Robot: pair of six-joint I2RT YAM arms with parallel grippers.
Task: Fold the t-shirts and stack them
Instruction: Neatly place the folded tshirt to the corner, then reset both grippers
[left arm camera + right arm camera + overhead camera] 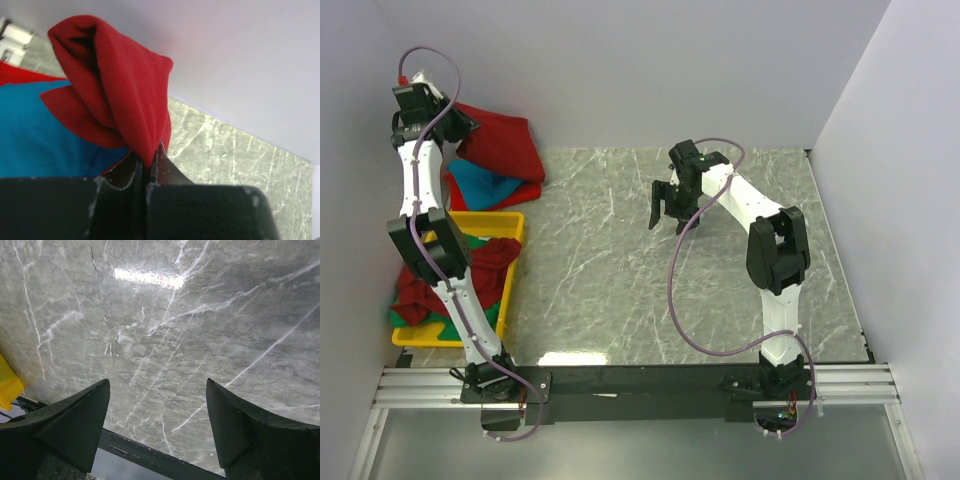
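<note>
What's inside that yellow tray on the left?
The yellow tray holds a crumpled dark red shirt with green fabric showing beside it. The left arm crosses over the middle, and whatever lies beneath the shirts is covered.

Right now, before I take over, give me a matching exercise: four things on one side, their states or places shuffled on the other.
1 left gripper
2 right gripper
3 blue shirt
4 yellow tray

A open above the table
B holds a heap of clothes
C shut on the red shirt
D lying at the far left

Pairs: 1-C, 2-A, 3-D, 4-B
</note>
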